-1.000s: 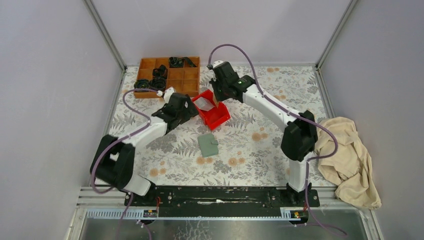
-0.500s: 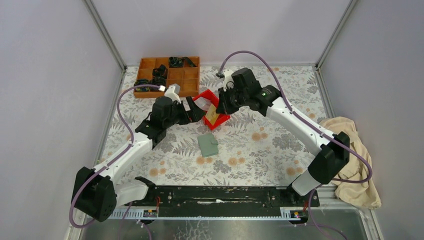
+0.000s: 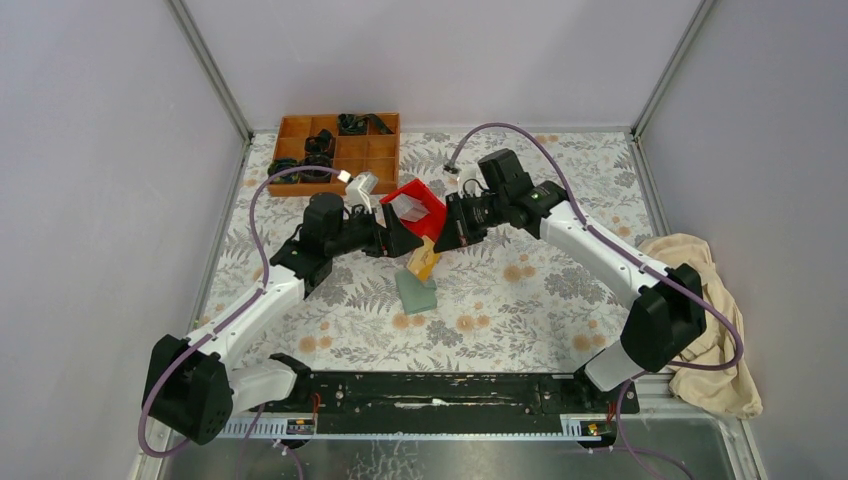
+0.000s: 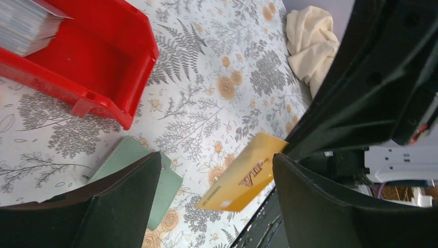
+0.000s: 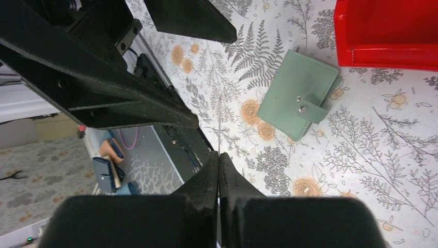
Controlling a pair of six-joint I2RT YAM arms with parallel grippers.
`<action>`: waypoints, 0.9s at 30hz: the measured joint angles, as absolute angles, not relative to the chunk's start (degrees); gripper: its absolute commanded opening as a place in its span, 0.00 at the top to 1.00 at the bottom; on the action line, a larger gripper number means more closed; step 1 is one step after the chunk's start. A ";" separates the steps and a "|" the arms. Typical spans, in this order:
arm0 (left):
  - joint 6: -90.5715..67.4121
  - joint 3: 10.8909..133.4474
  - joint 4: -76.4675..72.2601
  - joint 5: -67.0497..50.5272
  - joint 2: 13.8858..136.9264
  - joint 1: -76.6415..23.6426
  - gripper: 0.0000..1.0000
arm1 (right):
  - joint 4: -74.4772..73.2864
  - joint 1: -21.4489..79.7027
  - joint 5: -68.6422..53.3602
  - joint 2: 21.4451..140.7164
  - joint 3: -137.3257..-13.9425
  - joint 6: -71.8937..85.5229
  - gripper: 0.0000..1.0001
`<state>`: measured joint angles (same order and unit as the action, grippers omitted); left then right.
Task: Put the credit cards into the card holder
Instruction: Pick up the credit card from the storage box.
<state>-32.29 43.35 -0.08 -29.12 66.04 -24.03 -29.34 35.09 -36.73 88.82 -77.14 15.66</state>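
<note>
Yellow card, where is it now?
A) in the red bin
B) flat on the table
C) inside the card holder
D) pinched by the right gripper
D: the right gripper has its jaws shut on an edge of the yellow card, held off the table; the card holder lies closed.

No text can be read in any view. The yellow credit card (image 4: 243,173) carries a dark emblem and one line of small print near its edge. Both are too blurred to read.
</note>
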 measured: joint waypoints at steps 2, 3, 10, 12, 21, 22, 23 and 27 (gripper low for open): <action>-32.12 43.35 -0.08 -30.85 66.04 -24.03 0.21 | -28.32 34.28 -38.70 88.62 -76.34 16.71 1.00; -31.97 43.35 -0.05 -31.77 66.04 -24.03 0.23 | -27.55 33.89 -39.62 88.58 -75.96 17.28 1.00; -31.83 42.48 -0.19 -35.83 65.82 -24.05 0.37 | -23.09 32.21 -45.78 88.55 -74.37 20.88 1.00; -31.97 42.28 -0.19 -36.67 65.84 -24.05 0.39 | -21.50 32.08 -47.40 88.55 -73.84 21.91 1.00; -32.56 42.24 -0.58 -41.67 66.06 -23.94 0.86 | -18.13 30.68 -52.07 89.19 -71.11 24.45 1.00; -32.64 42.24 -0.78 -42.37 66.13 -23.83 0.91 | -17.72 30.20 -52.40 89.23 -70.67 24.62 1.00; -32.95 42.22 -1.08 -42.89 66.19 -23.79 0.96 | -17.39 29.78 -52.80 89.32 -70.37 24.88 1.00; -33.98 41.95 -2.98 -44.91 66.30 -23.55 1.00 | -15.73 28.45 -54.68 90.43 -69.47 25.93 1.00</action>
